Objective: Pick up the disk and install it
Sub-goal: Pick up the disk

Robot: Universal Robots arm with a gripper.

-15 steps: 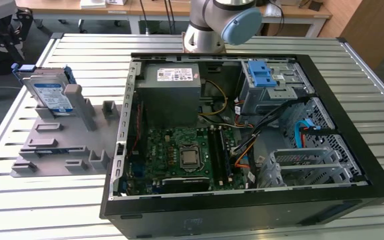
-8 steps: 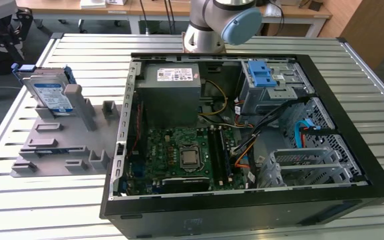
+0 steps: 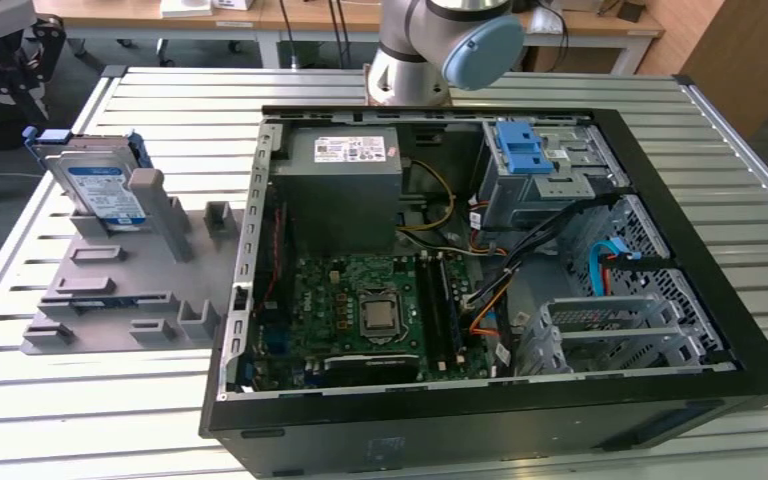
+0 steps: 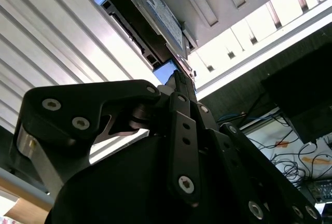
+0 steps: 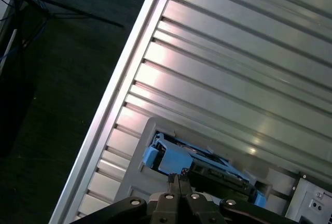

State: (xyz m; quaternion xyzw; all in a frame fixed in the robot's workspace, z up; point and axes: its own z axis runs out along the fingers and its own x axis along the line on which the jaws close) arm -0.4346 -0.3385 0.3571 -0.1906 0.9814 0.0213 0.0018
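Presently: black metal gripper point(image 5: 177, 179), fingers closed together on nothing, pointing toward and clear of the disk point(image 5: 207, 170) in both wrist views. Flat rectangular silver disk point(image 3: 104, 190), white-and-blue label, blue plastic bracket: stands on edge in grey plastic slotted holder point(image 3: 104, 290), on ribbed aluminium table point(image 3: 491, 85), at the exterior view's left of open black computer case point(image 3: 491, 410).

Count so far: 1 disk point(image 3: 101, 190), 1 grey fixture plate point(image 3: 131, 275), 1 open PC case point(image 3: 491, 405). Inside the case: 1 power supply point(image 3: 344, 190), 1 motherboard point(image 3: 344, 300), 1 CPU socket point(image 3: 380, 315), 1 metal cage with blue latch point(image 3: 544, 165), 1 blue cable point(image 3: 611, 255). Also 1 robot arm point(image 3: 438, 45), 1 gripper point(image 5: 176, 178) in the first wrist view, 1 slatted table point(image 3: 184, 90)
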